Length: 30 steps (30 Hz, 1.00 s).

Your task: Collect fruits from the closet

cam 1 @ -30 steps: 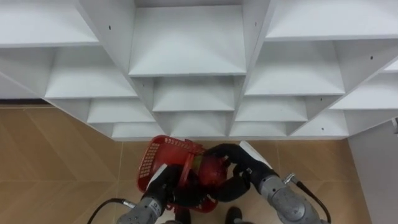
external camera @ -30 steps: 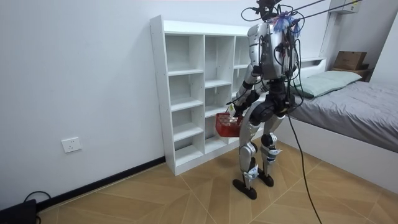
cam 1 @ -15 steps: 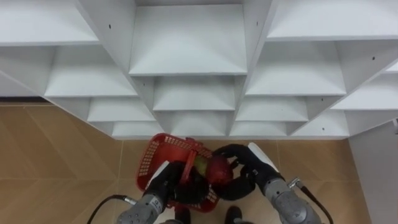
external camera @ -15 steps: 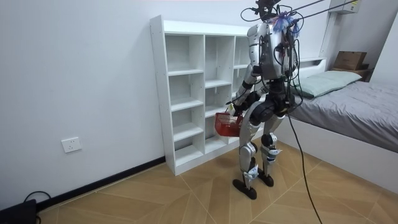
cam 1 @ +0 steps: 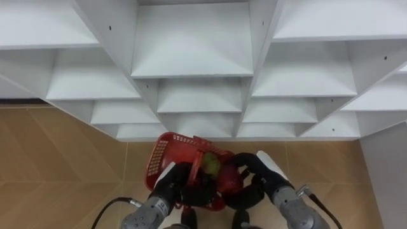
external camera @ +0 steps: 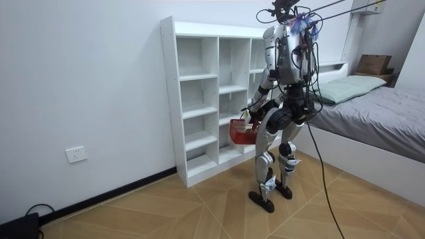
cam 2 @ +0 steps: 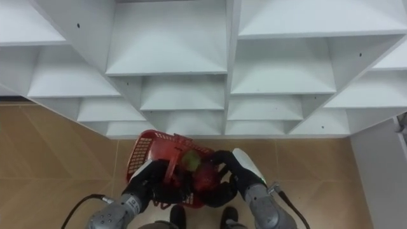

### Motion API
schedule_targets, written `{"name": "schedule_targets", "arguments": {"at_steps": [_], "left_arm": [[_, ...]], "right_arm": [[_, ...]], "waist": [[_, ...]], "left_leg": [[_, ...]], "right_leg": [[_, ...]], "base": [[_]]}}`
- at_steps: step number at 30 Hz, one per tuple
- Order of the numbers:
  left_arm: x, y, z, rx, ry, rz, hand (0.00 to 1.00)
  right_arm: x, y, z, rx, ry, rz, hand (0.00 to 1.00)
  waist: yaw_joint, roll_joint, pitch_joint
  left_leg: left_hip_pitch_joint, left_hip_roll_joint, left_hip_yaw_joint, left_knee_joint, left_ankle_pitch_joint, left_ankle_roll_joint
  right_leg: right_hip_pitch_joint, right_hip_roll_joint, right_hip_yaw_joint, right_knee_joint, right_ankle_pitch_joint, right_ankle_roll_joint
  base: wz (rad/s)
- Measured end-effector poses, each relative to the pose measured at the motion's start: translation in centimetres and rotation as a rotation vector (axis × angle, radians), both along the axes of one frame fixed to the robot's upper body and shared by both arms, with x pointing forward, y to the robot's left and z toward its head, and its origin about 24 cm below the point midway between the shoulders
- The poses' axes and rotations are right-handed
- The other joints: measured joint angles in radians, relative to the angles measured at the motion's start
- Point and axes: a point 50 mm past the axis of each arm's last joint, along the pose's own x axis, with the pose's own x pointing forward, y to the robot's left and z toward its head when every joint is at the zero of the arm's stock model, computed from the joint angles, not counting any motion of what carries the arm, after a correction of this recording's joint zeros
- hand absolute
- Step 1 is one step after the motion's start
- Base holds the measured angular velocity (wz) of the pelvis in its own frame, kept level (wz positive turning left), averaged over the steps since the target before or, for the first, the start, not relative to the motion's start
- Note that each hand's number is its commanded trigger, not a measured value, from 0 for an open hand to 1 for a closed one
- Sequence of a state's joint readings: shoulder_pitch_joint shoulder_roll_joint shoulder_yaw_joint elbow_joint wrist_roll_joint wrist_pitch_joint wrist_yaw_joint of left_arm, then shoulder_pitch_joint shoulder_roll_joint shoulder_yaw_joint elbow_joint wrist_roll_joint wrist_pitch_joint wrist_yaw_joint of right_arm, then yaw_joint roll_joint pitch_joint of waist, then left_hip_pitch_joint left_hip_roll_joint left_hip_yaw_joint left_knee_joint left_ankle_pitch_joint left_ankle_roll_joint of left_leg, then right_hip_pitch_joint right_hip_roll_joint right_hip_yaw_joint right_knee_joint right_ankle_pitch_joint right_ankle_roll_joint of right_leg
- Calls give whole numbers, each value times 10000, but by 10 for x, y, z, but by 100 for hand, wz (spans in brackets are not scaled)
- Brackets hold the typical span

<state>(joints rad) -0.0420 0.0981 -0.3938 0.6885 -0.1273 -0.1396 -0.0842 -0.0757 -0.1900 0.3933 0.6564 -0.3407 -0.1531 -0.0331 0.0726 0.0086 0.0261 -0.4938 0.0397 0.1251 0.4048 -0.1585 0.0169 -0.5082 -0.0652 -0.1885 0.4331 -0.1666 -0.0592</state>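
Low in the left eye view hangs a red plastic basket point(cam 1: 168, 156), in front of the white closet's lowest shelves. My left hand point(cam 1: 173, 183) is curled round the basket's handle point(cam 1: 196, 166). A green fruit point(cam 1: 210, 165) lies inside it. My right hand point(cam 1: 253, 170) reaches in over the basket's right rim, its dark fingers curled round a red apple point(cam 1: 227, 181). In the right eye view the same basket point(cam 2: 145, 151), left hand point(cam 2: 147, 181), right hand point(cam 2: 234, 166) and apple point(cam 2: 203, 181) appear. The room view has me standing upright before the closet point(external camera: 199, 99) with the basket point(external camera: 244, 131) at hip height.
The white closet's compartments point(cam 1: 191, 44) in front of me hold nothing. Wooden floor point(cam 1: 57, 159) lies below them. A pale wall or panel point(cam 1: 388, 172) stands at the right. In the room view a bed point(external camera: 378, 113) is behind me, on that view's right.
My right hand has carried the red apple deeper into the basket. The basket has shifted slightly right and up, and the green fruit inside has come into sight.
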Motion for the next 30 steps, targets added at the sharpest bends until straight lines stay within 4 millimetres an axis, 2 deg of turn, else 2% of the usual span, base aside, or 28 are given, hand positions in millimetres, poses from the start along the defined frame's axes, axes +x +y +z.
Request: {"name": "schedule_targets", "arguments": {"at_steps": [8, 23, 25, 27, 30], "left_arm": [[2, -2, 2, -141, -41, -239, 100], [1, -5, 1, -349, 92, -726, 100], [1, -5, 2, -557, 148, -657, 100], [1, -6, 2, -626, 154, -723, 100], [2, -7, 3, -647, 127, -770, 100]], "right_arm": [[1, -3, -4, -378, 151, 43, 100], [4, 4, -6, -478, 217, 193, 100], [7, 4, -6, -528, 198, 183, 100], [10, 5, -4, -626, 8, 196, 100], [12, 5, -2, -796, -185, 209, 100]], "waist": [[154, -1, 0], [90, -8, 17], [86, 19, 61], [85, 66, 143], [73, 74, 158]], "left_leg": [[1, 5, 3, 7, 0, 0], [16, -14, 3, 95, 1, 3], [9, -9, -9, 93, 1, 3], [-17, -5, -40, 63, 1, 3], [-42, -7, -67, 58, 1, 3]], "right_leg": [[15, -3, -14, -1, 3, 3], [8, -46, -2, 157, -29, 4], [7, -43, -7, 160, -29, 4], [-1, -43, -24, 160, -31, 3], [-10, -42, -50, 148, -33, 0]], "base": [[0], [0], [0], [0], [1]]}}
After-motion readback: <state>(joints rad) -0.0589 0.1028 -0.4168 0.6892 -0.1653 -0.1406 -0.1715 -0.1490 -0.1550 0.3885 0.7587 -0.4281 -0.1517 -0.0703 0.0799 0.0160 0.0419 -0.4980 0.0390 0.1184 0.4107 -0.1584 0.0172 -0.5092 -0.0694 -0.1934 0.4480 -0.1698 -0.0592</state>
